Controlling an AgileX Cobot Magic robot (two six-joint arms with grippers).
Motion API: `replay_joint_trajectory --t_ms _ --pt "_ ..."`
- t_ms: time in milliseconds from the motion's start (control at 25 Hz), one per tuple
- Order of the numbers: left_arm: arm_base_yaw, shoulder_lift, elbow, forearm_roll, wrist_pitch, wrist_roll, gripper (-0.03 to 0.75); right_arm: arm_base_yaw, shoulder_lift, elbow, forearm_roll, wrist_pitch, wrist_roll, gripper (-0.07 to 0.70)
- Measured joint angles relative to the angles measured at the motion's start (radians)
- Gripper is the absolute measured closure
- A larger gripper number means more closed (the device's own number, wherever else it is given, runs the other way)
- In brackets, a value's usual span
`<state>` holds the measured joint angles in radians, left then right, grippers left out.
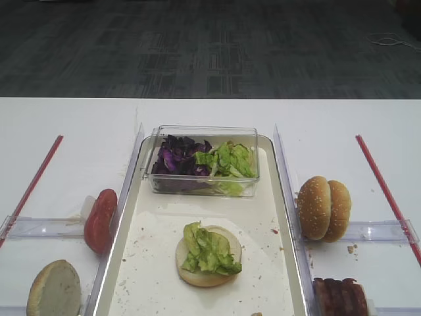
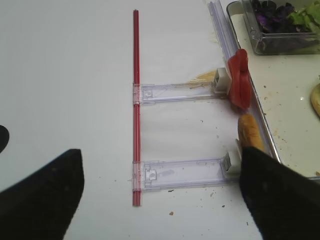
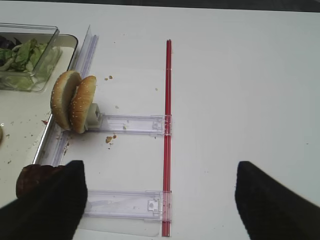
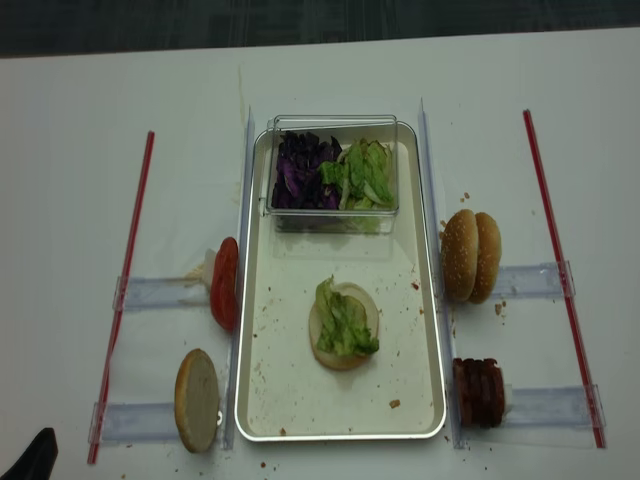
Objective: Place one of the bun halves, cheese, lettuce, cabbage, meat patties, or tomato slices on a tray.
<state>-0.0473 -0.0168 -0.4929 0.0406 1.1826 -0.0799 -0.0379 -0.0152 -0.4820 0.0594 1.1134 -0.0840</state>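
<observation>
Right wrist view: spread fingers point(image 3: 45, 205) frame the lower corners, pointed toward upright buns point(image 3: 73, 102) and patties point(image 3: 35, 180) racked beside the tray point(image 3: 42, 137) for picking.

One tray point(image 4: 420, 300), one clear box point(image 4: 335, 215), four bun halves point(image 4: 472, 256), one lettuce-topped; two red rods point(image 4: 556, 270).

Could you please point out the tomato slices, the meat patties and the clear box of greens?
tomato slices point(image 1: 100, 220): exterior high view, red outer face.
meat patties point(image 4: 478, 392): realsense high view, ridged top.
clear box point(image 1: 204, 186): exterior high view, front wall.
</observation>
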Motion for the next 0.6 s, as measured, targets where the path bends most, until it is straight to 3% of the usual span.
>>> replay_joint_trajectory --t_ms 600 --pt "0.0 0.0 0.0 0.0 0.0 0.0 0.099 0.0 0.0 0.0 0.0 0.0 0.002 -0.001"
